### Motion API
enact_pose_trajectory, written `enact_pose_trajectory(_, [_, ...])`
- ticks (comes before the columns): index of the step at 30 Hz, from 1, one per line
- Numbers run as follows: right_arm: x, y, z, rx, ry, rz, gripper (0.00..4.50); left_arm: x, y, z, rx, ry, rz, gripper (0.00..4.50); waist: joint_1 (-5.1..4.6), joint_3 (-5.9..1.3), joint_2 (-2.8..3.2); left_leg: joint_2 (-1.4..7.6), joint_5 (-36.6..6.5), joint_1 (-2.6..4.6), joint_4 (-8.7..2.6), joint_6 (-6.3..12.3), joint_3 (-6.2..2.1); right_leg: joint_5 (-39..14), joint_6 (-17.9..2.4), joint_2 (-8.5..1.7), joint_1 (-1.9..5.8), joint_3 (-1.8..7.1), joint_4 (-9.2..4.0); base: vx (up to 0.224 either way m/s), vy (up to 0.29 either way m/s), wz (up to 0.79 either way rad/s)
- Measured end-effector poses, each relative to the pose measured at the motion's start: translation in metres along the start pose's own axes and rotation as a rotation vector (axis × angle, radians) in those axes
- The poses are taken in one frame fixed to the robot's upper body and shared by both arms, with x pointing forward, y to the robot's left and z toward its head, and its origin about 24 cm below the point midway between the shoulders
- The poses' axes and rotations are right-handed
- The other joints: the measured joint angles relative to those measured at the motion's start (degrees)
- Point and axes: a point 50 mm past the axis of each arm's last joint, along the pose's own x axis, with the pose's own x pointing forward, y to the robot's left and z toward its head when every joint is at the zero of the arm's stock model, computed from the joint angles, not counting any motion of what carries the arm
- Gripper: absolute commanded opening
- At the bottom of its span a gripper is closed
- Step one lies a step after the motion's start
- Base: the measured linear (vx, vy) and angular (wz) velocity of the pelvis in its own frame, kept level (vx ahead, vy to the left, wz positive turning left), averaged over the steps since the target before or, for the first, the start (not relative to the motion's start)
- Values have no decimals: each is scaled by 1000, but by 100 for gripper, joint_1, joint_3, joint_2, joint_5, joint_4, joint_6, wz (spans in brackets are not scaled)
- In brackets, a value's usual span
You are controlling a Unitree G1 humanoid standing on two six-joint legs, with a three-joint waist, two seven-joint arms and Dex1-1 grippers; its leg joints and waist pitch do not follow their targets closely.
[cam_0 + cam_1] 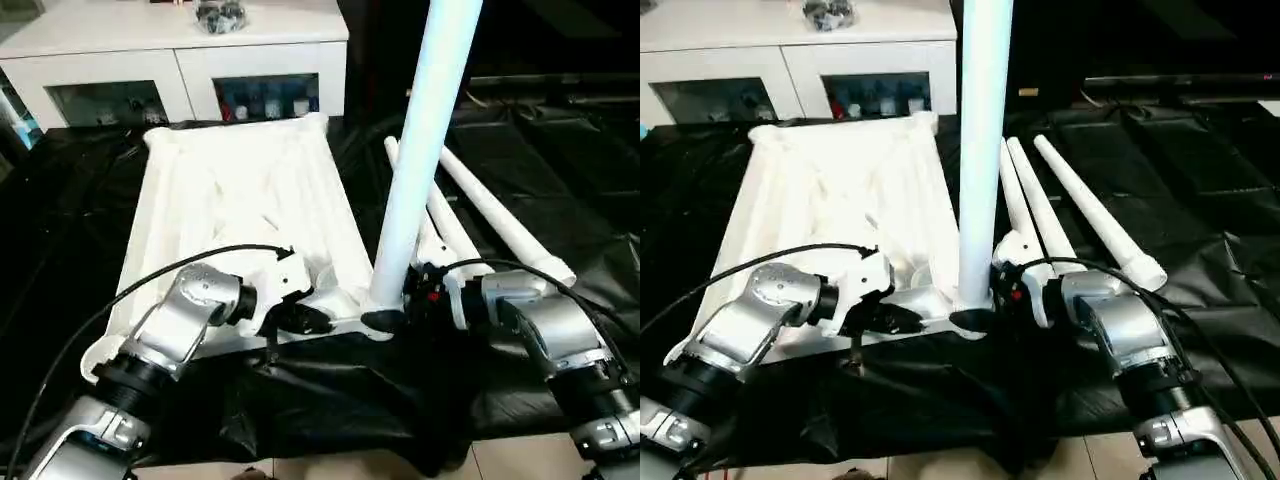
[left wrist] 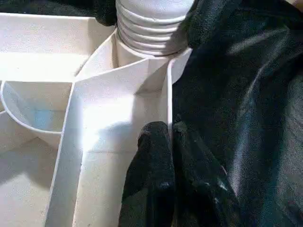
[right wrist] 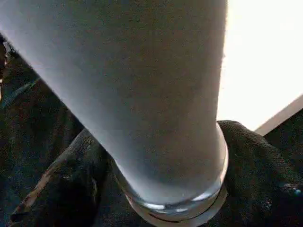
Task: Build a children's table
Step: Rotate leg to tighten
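The white tabletop lies underside up on a black cloth. One white leg stands upright in its near right corner socket; the ribbed end of that leg sits in the socket. My right gripper wraps the base of this leg, with a black finger pressed against each side. My left gripper is shut, pinching the tabletop's thin near rim just left of that corner. Three loose legs lie side by side on the cloth to the right.
A white cabinet with glass doors stands behind the tabletop. The black cloth hangs over the near edge, with a strip of pale floor below. Black cables run from both wrists.
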Motion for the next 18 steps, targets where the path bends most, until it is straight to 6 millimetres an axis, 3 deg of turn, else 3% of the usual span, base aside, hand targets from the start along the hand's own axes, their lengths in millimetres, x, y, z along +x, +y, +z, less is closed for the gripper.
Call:
enact_pose_trajectory(4, [5,1,1,4,-11,-7,298,-1,0,-1,-2,2,4,0,-19,0,0,0,0,2,1,0,0,0,0,0,0,0,5,0,0,0])
enact_pose_trajectory(9, [12,0,1,15,-34,-52,291,-3,2,-4,-20,4,36,0,-88,0,1,0,-17,25,2,-29,-2,7,6,0,18,0,13,0,0,0])
enact_pose_trajectory(14, [13,0,1,15,-33,-57,291,-3,2,-4,-23,5,38,0,-97,0,1,0,-17,37,2,-30,-3,7,7,0,32,0,9,0,0,0])
enact_pose_trajectory(16, [25,-11,3,77,-102,-173,289,2,9,-6,-98,-21,146,0,-179,-1,-1,1,-17,45,11,-31,-3,8,6,1,47,3,17,0,0,0])
enact_pose_trajectory(18, [48,-29,13,178,-177,-420,288,14,25,1,-209,-49,345,0,-308,4,3,-2,-12,49,20,-39,-6,27,-10,1,43,9,19,0,0,0])
